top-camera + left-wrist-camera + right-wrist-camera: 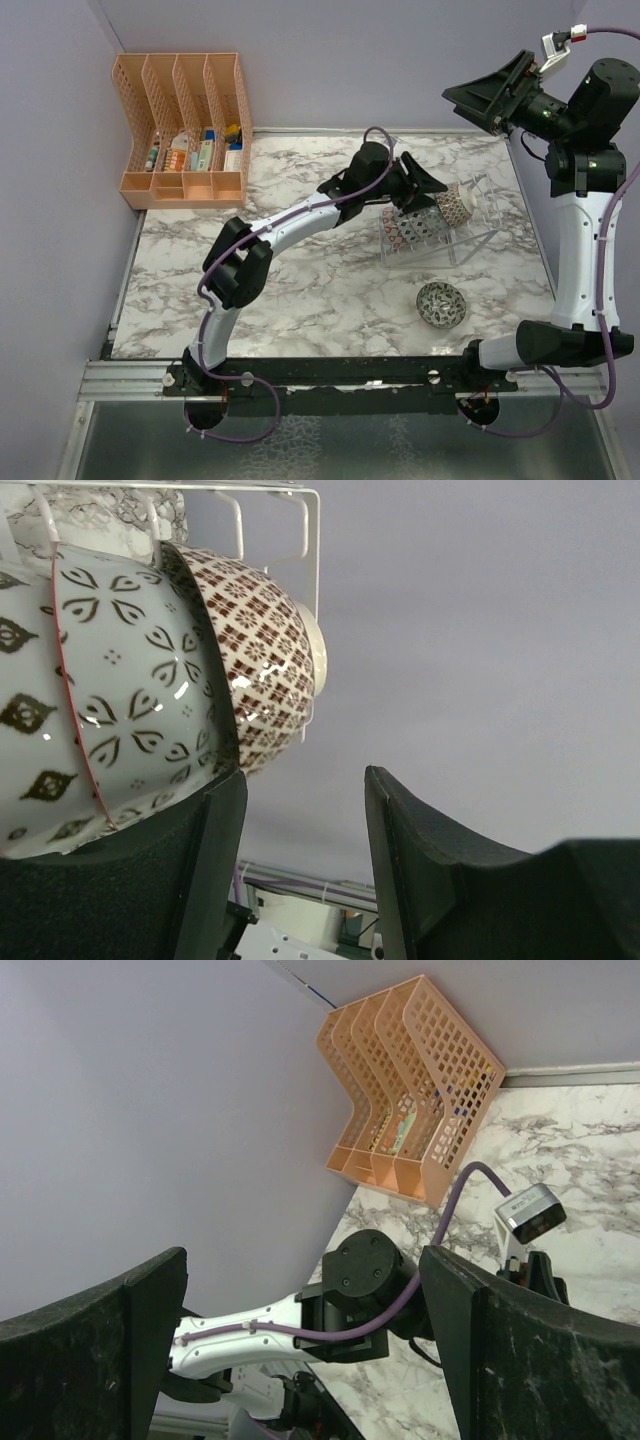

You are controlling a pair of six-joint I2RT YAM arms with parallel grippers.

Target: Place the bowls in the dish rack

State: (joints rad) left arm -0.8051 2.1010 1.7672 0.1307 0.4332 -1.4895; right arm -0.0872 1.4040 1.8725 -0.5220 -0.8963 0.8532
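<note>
**Left arm.** The left gripper (pixel 430 188) is found extended over the thin-wire dish rack (pixel 472 236), which stands on the right half of the grey-veined white marble table (pixel 300 290). In the left wrist view its jaws are seen parted, with nothing between them. The left finger (pixel 150 880) lies against or just below a white ceramic bowl with brown leaf marks (pixel 120 690); contact cannot be confirmed.

**Rack contents.** Several bowls are stood on edge in a row inside the rack; the exact count cannot be told. At the far-right end of the row a ceramic bowl with a red-brown lattice pattern (pixel 262 665) is set just beside the leaf-marked bowl, and wire uprights pass beside it.

**Outstanding item.** One dark grey-green patterned bowl (pixel 441 304) is noted mouth-up on the table, near the rack on the side towards the arm bases, and not touching it.

**Right arm.** The right gripper (pixel 300 1270) is held high at the right edge of the table, jaws spread wide and empty.

**Other.** An orange plastic file organiser (pixel 185 125) is placed at the far left corner.
</note>
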